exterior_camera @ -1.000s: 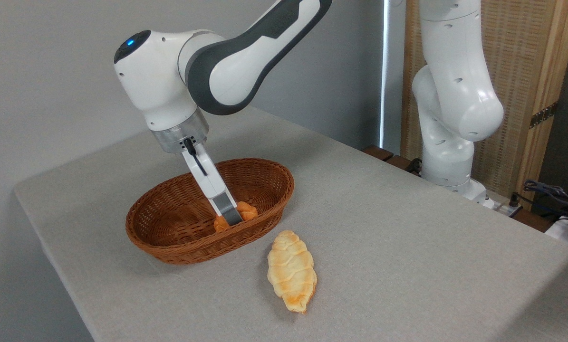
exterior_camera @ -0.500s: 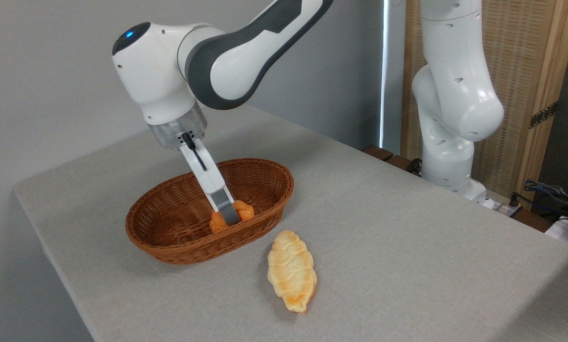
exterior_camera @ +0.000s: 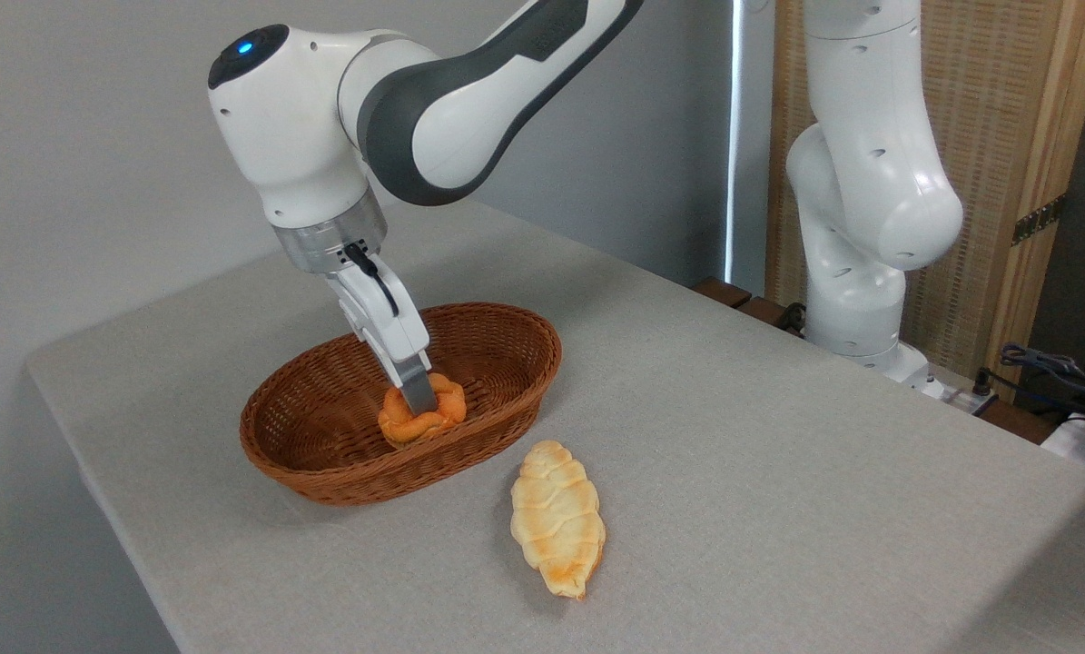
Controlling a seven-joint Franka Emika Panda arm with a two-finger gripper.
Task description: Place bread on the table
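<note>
The bread, a small orange-brown knotted bun, is sitting higher in the picture than it was a second ago and is now showing more of its underside and its full ring of segments. It is hanging inside the brown wicker basket, above the basket floor and just behind the near rim, with its lower edge overlapping that rim in this view. The gripper is pinching the bread: one grey finger is pressing down across the middle of the bun's top. The second finger is lying behind the first and behind the bun, so it is not showing; the grip is probably closing on the bun from both sides, but only the near side is confirming this. Compared with the earlier pictures, the wrist and the white housing with the blue light are standing higher and slightly further left, and the finger is pointing more steeply downward.

The basket is resting in the same place on the table, which is covered in light grey cloth. The pale yellow croissant-shaped loaf is lying on the cloth just in front of the basket's right end, apart from it, and is not shifting between pictures. The arm's upper links are running out of the top edge of the picture. The arm base is standing at the far right edge of the table, partly cut off by it.
</note>
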